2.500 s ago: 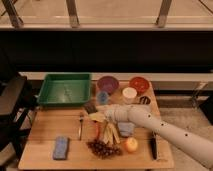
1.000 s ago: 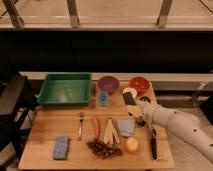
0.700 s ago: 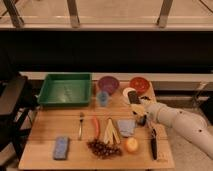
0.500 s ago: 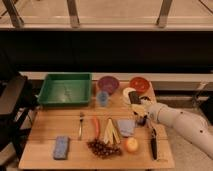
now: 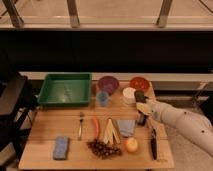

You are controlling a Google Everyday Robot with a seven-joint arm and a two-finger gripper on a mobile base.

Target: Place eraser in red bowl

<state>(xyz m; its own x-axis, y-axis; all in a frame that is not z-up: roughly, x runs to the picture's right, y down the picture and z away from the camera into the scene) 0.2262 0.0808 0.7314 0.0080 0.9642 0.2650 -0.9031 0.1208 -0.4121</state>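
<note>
The red bowl (image 5: 139, 83) stands at the back right of the wooden table, right of the purple bowl (image 5: 108, 83). My gripper (image 5: 140, 100) is just in front of the red bowl and right of the white cup (image 5: 129, 95), well above the table. A small dark block, the eraser (image 5: 139, 94), sits at its tip, and the gripper looks shut on it. The arm (image 5: 182, 122) reaches in from the lower right.
A green tray (image 5: 65, 89) is at the back left, with a blue cup (image 5: 103, 99) beside it. A small black cylinder (image 5: 141, 120), grey-blue cloth (image 5: 127, 128), banana (image 5: 110, 131), carrot (image 5: 95, 126), fork (image 5: 80, 125), grapes (image 5: 104, 148), orange fruit (image 5: 131, 145), blue sponge (image 5: 61, 147) and black-handled tool (image 5: 153, 142) lie in front.
The gripper left the middle of the table by the banana and moved right and back to beside the white cup, carrying the dark block. Over the last half second it kept moving.
</note>
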